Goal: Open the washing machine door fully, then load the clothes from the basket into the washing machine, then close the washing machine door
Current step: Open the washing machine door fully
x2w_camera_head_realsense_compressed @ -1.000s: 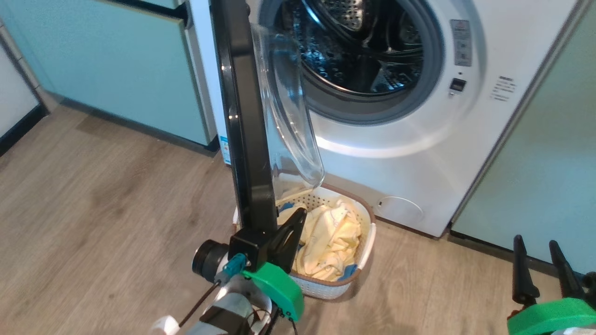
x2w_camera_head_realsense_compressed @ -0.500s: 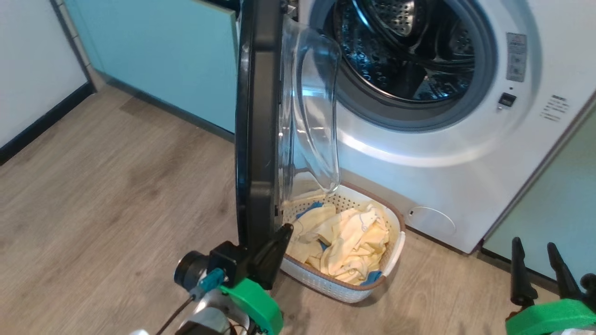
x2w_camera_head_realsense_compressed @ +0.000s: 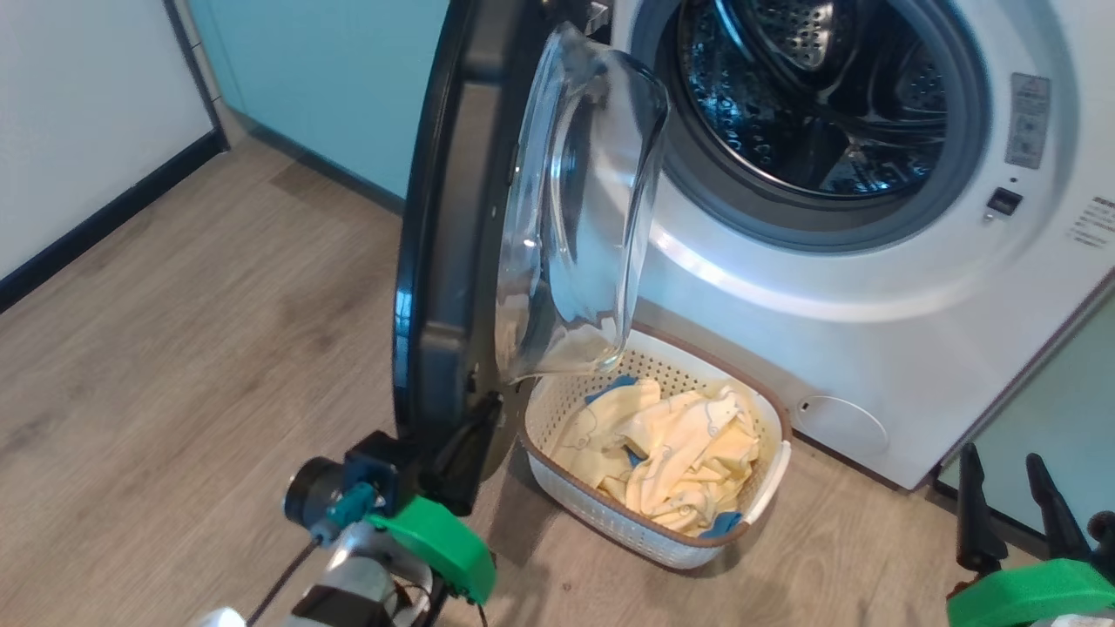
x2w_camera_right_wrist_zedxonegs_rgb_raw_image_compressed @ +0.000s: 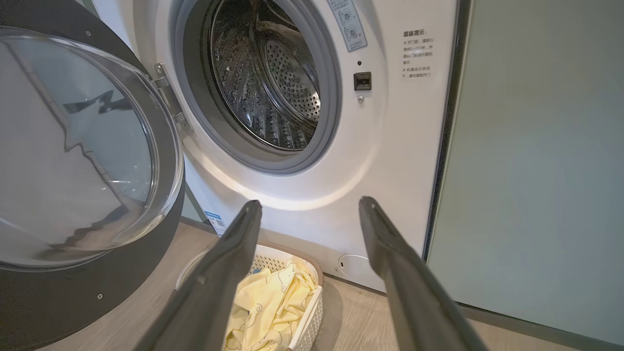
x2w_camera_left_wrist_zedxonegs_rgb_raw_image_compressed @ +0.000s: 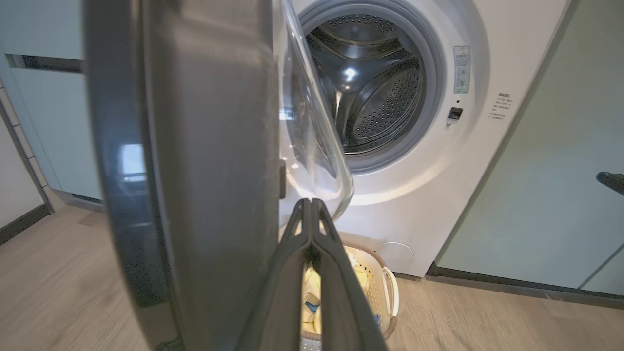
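Observation:
The washing machine [x2w_camera_head_realsense_compressed: 871, 348] stands with its steel drum exposed. Its door [x2w_camera_head_realsense_compressed: 444, 261] hangs swung out to the left, black rim toward me and the glass bowl [x2w_camera_head_realsense_compressed: 575, 218] facing the drum. My left gripper [x2w_camera_head_realsense_compressed: 486, 416] is shut, fingertips pressed against the inner side of the door's lower rim; in the left wrist view the closed gripper [x2w_camera_left_wrist_zedxonegs_rgb_raw_image_compressed: 309, 202] lies beside the door [x2w_camera_left_wrist_zedxonegs_rgb_raw_image_compressed: 195, 170]. The cream basket [x2w_camera_head_realsense_compressed: 662, 535] sits on the floor under the door, full of pale yellow clothes [x2w_camera_head_realsense_compressed: 679, 444]. My right gripper [x2w_camera_head_realsense_compressed: 1000, 457] stands open at the lower right, holding nothing; the right wrist view shows it [x2w_camera_right_wrist_zedxonegs_rgb_raw_image_compressed: 309, 202] above the basket [x2w_camera_right_wrist_zedxonegs_rgb_raw_image_compressed: 312, 297].
Pale teal cabinets [x2w_camera_head_realsense_compressed: 348, 78] flank the machine on the left, and another teal panel [x2w_camera_right_wrist_zedxonegs_rgb_raw_image_compressed: 536, 170] stands on its right. A white wall with a dark skirting [x2w_camera_head_realsense_compressed: 96, 218] runs at the far left. Wood-look floor [x2w_camera_head_realsense_compressed: 218, 348] spreads to the left of the door.
The head camera has shifted. The door has swung wider, from edge-on to showing its inner face, with my shut left gripper travelling left along with its lower rim. The right gripper has moved a little.

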Available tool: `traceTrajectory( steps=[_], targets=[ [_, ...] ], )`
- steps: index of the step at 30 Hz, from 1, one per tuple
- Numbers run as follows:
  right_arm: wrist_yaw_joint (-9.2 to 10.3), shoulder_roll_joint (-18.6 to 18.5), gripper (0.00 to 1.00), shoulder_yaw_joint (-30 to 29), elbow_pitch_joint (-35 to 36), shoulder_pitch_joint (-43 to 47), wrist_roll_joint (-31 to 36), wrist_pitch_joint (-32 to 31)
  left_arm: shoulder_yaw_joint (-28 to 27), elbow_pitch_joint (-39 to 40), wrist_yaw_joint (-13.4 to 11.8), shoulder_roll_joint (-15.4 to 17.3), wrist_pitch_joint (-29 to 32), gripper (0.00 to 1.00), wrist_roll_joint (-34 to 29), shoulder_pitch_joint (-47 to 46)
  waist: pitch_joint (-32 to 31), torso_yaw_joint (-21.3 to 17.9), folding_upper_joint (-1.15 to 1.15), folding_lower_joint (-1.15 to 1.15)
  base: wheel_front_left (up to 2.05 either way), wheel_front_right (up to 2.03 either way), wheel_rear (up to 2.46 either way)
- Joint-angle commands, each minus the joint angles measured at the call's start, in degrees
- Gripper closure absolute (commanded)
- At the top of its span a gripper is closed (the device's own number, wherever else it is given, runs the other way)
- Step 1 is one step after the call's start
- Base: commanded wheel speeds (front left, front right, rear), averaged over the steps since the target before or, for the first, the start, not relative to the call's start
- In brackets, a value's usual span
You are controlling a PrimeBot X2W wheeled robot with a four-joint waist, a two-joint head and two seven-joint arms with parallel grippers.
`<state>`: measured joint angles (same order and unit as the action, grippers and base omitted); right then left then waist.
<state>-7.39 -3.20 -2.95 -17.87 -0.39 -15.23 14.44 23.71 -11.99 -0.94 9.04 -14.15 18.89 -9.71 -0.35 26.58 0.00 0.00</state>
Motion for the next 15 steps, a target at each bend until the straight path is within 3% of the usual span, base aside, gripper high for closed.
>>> traceTrajectory(
  steps=[1,15],
  targets=[
    [-0.1,-0.96,0.0,1.16,1.92,-2.41,-0.26,0.56,-3.19,1.19,-0.59,1.31,-0.48,1.0,0.35,-3.63,0.2,0.44,0.0,0.0,0.0,0.0,0.0],
    [-0.1,-1.82,0.0,2.1,1.77,-3.42,-0.26,0.56,-11.02,-2.88,-1.87,3.28,-0.83,1.0,1.41,-6.73,1.88,2.32,0.0,0.0,0.0,0.0,0.0]
  ],
)
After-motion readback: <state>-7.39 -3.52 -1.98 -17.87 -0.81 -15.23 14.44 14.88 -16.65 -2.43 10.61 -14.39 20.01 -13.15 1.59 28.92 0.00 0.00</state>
